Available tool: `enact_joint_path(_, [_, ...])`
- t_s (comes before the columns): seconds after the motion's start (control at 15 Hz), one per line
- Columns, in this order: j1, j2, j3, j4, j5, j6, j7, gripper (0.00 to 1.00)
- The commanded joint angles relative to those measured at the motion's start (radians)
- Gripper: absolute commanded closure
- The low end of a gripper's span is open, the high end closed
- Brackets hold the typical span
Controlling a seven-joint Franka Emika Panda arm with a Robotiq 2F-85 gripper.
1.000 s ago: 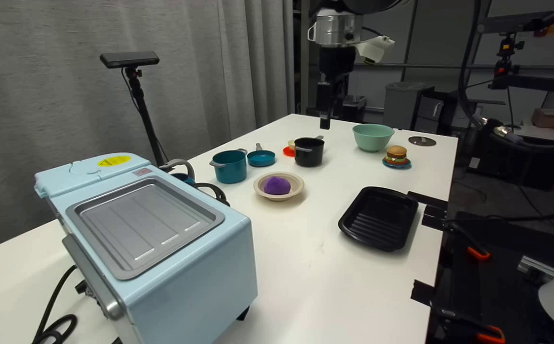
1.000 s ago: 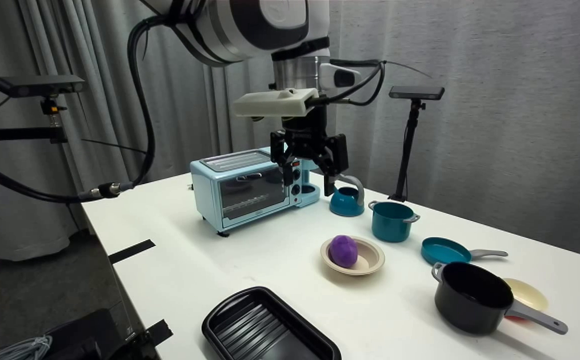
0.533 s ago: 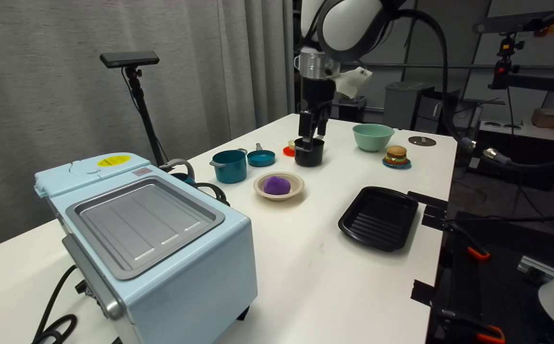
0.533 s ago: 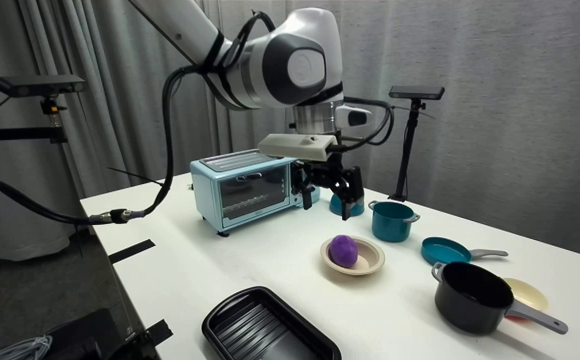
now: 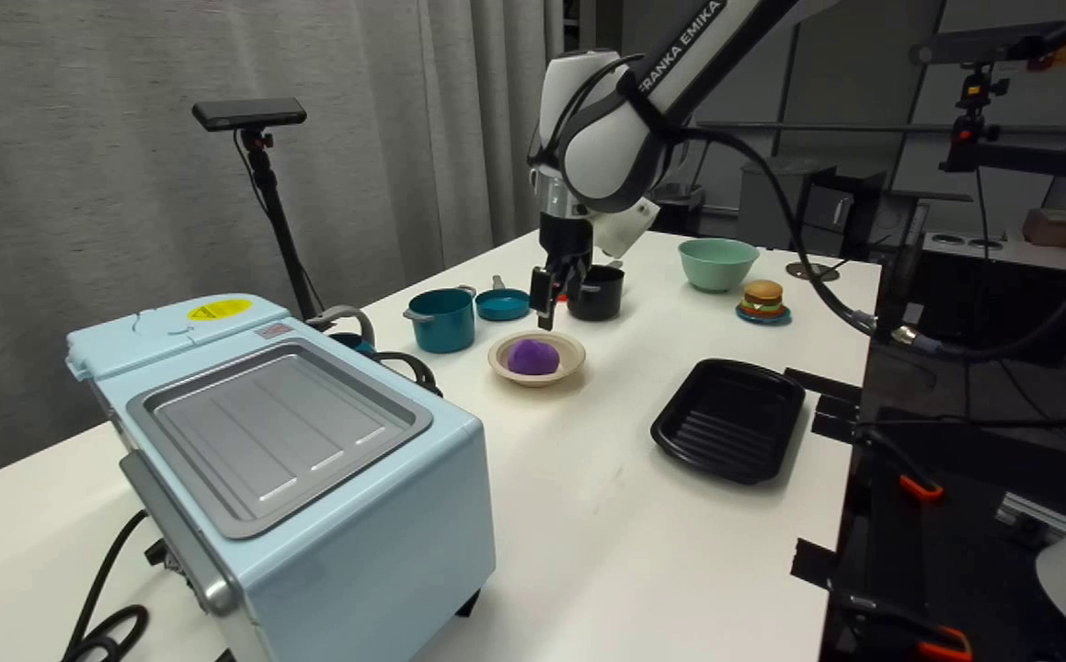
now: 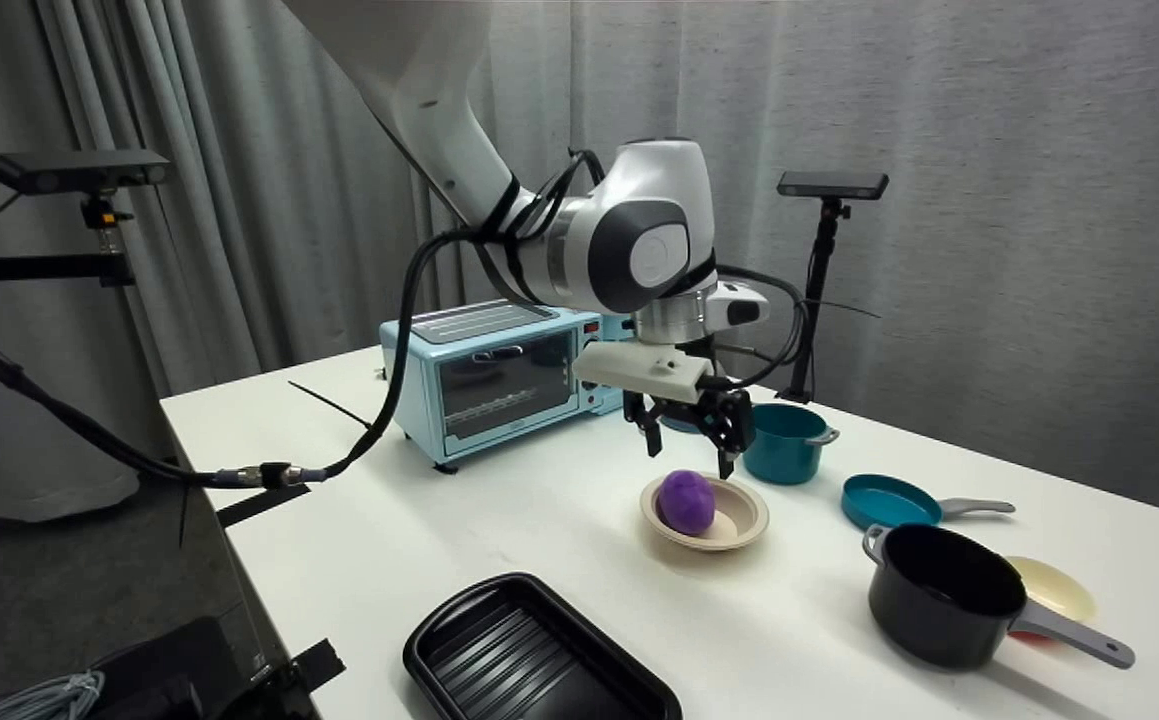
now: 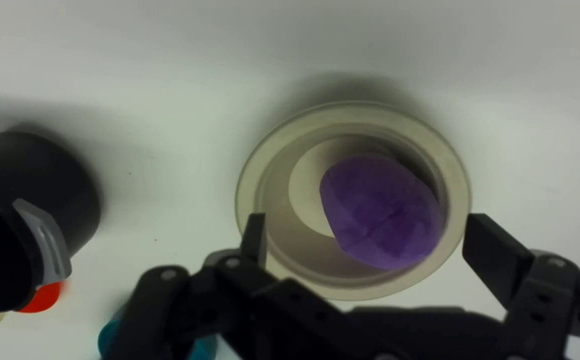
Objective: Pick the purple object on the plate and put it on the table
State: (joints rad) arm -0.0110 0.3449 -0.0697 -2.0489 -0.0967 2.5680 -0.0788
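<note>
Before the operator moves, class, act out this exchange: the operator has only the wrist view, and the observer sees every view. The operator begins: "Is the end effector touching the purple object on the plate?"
Observer: No. In both exterior views a gap shows between the end effector and the purple object.

Operator: What lies on the table outside my picture?

Observer: Among other things, a black ribbed tray.

Operator: I see a short grey handle on the black pot. Does it have another?

Observer: Yes, a long grey handle sticks out from it in an exterior view.
</note>
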Motion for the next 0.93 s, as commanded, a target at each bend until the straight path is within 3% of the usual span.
enact_joint_path(0.0, [-0.018, 0.110, 0.041, 0.098, 0.044, 0.028, -0.013, 0.00])
enact_joint_path(0.47, [-0.004, 0.241, 0.045, 0.208, 0.038, 0.024, 0.028, 0.00])
enact_joint_path(0.53, [-0.005, 0.253, 0.043, 0.218, 0.039, 0.021, 0.032, 0.05])
enact_joint_path(0.6, [-0.005, 0.262, 0.041, 0.225, 0.039, 0.022, 0.036, 0.28])
enact_joint_path(0.73, [-0.005, 0.278, 0.038, 0.241, 0.040, 0.017, 0.046, 0.34])
enact_joint_path(0.87, [-0.002, 0.288, 0.029, 0.254, 0.035, 0.014, 0.059, 0.48])
